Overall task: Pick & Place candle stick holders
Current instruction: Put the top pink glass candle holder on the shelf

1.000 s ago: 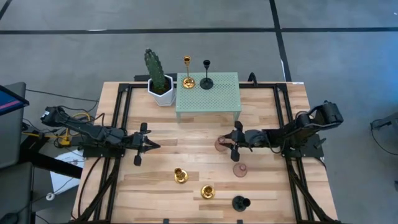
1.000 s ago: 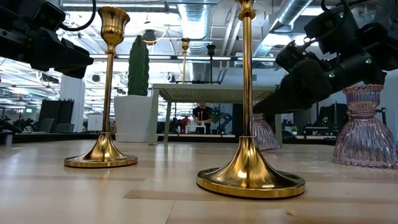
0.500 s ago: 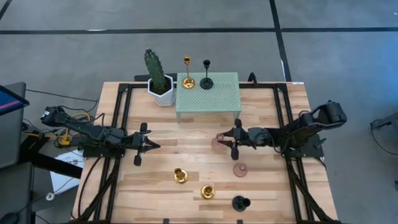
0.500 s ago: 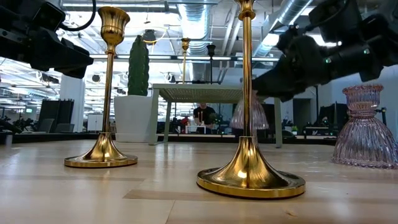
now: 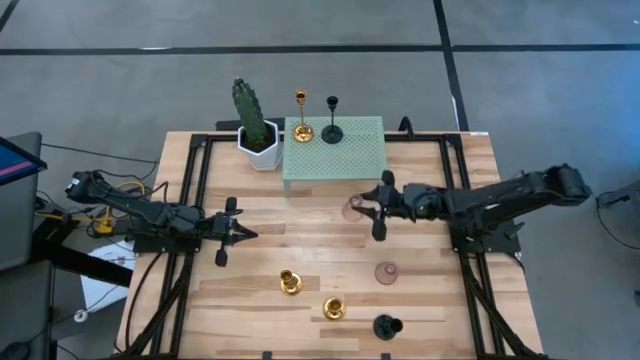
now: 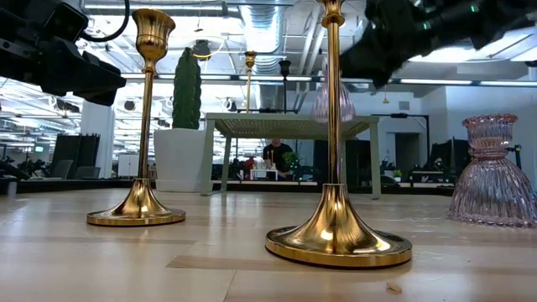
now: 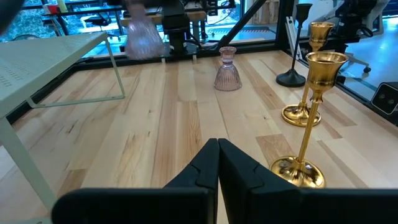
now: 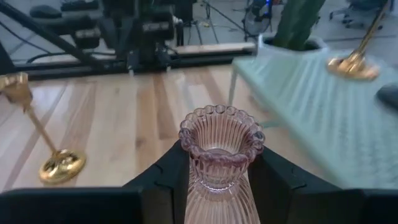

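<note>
My right gripper (image 5: 366,207) is shut on a pinkish glass candle stick holder (image 5: 352,208), which it carries above the table's middle, near the green stand (image 5: 335,160). In the low view this holder (image 6: 333,101) hangs at the height of the stand's top. A gold holder (image 5: 301,130) and a black holder (image 5: 332,133) stand upright on the stand. Another pink holder (image 5: 386,272), two gold ones (image 5: 290,283) (image 5: 333,309) and a black one (image 5: 386,326) stand on their bases on the table. My left gripper (image 5: 243,235) waits shut at the left. My right gripper pinches the pink holder between its two fingers (image 8: 166,180), on the ribbed body just below the flared scalloped rim (image 8: 221,146). The fingers come in roughly level from the table's right side. The holder stands upright in the hold, lifted clear of the table.
A green cactus in a white pot (image 5: 256,135) stands left of the stand at the far edge. Black frame rails (image 5: 190,200) run along the table's left and right sides. Bare wood lies between the two grippers.
My right gripper has risen with the pink holder, which stood near the table a second ago and is now lifted clear, level with the stand's top. The holder has stayed upright.
</note>
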Action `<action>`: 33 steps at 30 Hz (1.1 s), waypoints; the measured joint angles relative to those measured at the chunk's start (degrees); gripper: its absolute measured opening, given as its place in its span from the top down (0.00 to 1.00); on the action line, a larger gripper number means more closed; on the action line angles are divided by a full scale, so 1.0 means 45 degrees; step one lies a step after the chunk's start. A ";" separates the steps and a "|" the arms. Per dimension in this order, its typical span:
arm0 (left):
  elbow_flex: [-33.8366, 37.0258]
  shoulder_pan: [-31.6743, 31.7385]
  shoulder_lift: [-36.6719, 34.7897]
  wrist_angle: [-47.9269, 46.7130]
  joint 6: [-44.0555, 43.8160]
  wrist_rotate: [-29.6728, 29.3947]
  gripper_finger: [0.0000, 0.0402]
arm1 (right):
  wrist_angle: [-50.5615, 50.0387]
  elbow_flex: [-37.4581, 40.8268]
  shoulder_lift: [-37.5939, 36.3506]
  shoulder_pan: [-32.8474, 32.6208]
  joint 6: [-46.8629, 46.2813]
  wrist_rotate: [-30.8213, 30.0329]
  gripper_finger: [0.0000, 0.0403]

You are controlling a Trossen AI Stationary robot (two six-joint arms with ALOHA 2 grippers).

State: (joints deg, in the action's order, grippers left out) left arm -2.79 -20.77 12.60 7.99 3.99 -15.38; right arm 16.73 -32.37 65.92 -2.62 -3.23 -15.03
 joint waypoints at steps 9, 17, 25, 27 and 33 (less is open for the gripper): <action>0.0000 0.0002 0.0000 0.0000 0.0000 0.0003 0.98 | -0.2718 -0.2193 -0.0789 0.1467 0.1184 0.0003 0.69; 0.0000 0.0004 0.0000 0.0000 0.0000 0.0003 0.98 | -0.2741 -0.2625 -0.0625 0.3885 0.1760 0.0118 0.69; 0.0000 0.0001 0.0000 0.0000 0.0000 0.0003 0.98 | -0.1874 -0.2630 -0.0618 0.6511 0.1402 0.2058 0.70; 0.0000 0.0005 0.0000 0.0000 0.0000 0.0005 0.98 | -0.1505 -0.2644 -0.0419 0.6957 0.1149 0.2628 0.70; 0.0000 0.0003 0.0005 0.0000 0.0005 0.0000 0.98 | -0.0818 -0.2650 0.0541 0.7639 0.0716 0.3101 0.69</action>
State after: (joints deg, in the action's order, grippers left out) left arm -2.79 -20.76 12.62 7.99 4.01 -15.38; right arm 13.05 -44.29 68.36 31.76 -0.01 -1.07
